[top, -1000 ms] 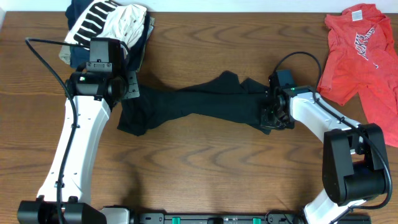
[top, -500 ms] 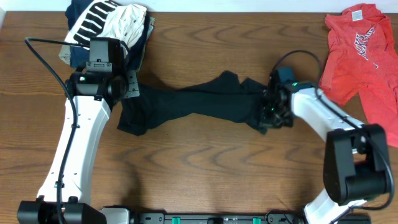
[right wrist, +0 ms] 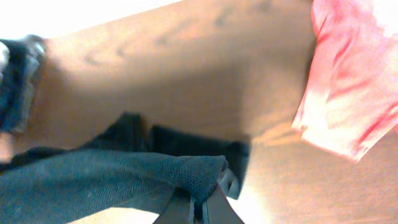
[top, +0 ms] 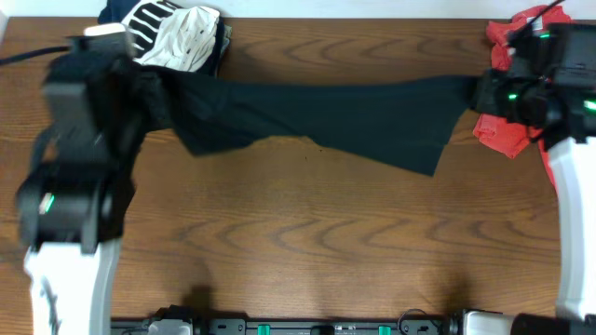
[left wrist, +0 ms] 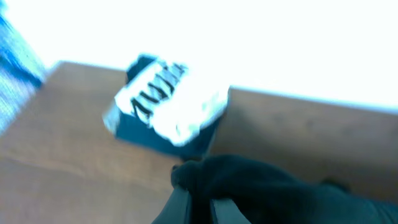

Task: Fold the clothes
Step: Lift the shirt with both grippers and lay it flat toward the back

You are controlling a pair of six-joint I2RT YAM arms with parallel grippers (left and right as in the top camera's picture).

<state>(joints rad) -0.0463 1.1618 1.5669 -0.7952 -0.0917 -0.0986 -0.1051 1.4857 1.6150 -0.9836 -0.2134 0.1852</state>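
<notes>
Overhead shows black garment [top: 326, 107] stretched btwn arms, grips blurred; wrist cams show L end effector [left wrist: 199, 204] & R end effector [right wrist: 200, 206] each clamped on it.

We see the left arm [top: 65, 279] and right arm [top: 573, 214]: white links, black housings (small green lights on each), two black cables [top: 23, 58].

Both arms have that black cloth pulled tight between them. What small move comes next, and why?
Probably lower the black garment flat onto the table. The left gripper and right gripper each pinch an end and it hangs stretched, fairly smooth, so laying it down should ready it for folding.
</notes>
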